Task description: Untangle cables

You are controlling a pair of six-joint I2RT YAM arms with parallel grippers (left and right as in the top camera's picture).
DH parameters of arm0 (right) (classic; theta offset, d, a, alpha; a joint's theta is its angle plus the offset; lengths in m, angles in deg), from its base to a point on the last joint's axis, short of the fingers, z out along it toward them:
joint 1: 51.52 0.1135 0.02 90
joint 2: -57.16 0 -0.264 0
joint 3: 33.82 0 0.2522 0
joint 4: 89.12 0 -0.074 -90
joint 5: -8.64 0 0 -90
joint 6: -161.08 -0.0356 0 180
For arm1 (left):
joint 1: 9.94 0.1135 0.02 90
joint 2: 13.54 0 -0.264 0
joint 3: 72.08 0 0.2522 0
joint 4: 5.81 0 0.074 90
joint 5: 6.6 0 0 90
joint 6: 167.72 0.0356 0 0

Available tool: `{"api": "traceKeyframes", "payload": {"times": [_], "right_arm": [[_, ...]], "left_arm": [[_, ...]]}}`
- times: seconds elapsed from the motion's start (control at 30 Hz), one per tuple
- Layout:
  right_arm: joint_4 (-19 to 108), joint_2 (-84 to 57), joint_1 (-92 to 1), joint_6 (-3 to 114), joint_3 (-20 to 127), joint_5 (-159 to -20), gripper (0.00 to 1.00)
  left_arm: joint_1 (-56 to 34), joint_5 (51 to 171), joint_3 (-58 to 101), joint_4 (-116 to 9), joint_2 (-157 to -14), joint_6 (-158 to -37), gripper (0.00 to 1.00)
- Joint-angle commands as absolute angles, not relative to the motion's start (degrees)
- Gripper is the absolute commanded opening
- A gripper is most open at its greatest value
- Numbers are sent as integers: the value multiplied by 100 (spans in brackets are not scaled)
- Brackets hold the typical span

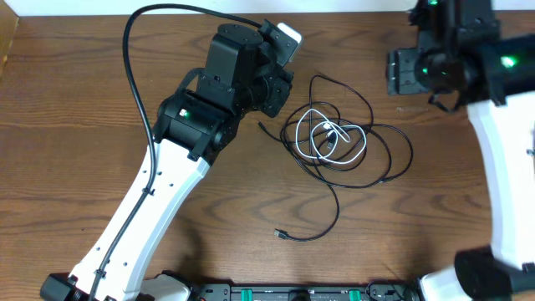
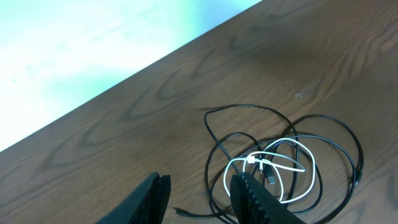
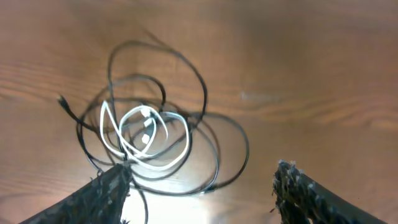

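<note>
Wooden table (image 1: 84,84) bears tangled cables (image 1: 334,138) just beside left pincer (image 2: 202,202).

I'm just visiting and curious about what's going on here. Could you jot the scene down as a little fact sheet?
surface: wooden table
tangle: white cable looped among black cables
loose end: black plug, lying outside the tangle
left gripper: open, empty
right gripper: open, empty
task state: cables not yet untangled
</note>
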State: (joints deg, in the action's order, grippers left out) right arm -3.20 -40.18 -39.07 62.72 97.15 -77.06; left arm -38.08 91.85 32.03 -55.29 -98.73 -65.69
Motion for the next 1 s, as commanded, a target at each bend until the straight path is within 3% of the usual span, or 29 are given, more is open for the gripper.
{"api": "traceKeyframes", "payload": {"times": [0.0,0.2,0.5,0.97], "right_arm": [[-488,-4510,-3940,5732,9712,-7820,71],[-637,-5247,-3739,5166,9712,-7960,65],[-659,-6020,-3304,4433,9570,-7813,65],[-156,-6202,-3030,3738,8185,-7422,65]], "left_arm": [[-3781,9167,3220,-5505,-9925,-6532,37],[-3781,9167,3220,-5505,-9925,-6532,37],[-3781,9170,3220,-5483,-9925,-6532,37],[-3781,9170,3220,-5464,-9925,-6532,37]]}}
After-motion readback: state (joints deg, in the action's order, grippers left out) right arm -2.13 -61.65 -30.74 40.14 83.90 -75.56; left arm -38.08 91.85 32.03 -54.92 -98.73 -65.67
